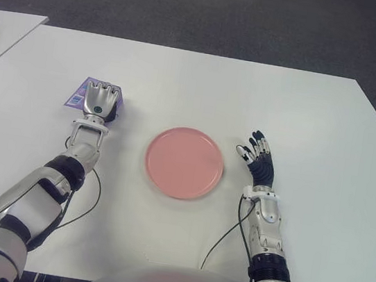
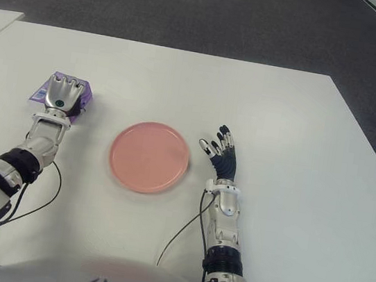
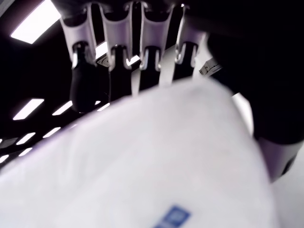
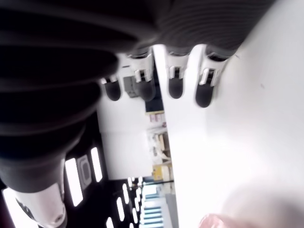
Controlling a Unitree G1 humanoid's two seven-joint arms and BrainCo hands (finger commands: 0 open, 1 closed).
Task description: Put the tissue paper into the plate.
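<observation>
Laboratory or office-type test room. A plain white table [image 1: 315, 131] serves as the workbench; beyond the fingertips of both hands, past its far edge, lies dark grey carpet [image 1: 192, 8]. A second white table [image 1: 8, 28] stands outboard of the left hand [image 1: 101, 101]. The right wrist view shows rows of ceiling light panels [image 4: 78, 173] and distant shelving, blurred.

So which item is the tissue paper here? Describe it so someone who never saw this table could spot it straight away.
Start at the pink plate in the middle of the white table, then look to the robot's left. There the left hand lies over a small purple-edged tissue pack, fingers curled around it. It is the only purple thing on the table; the right hand, across the plate, holds nothing.
</observation>
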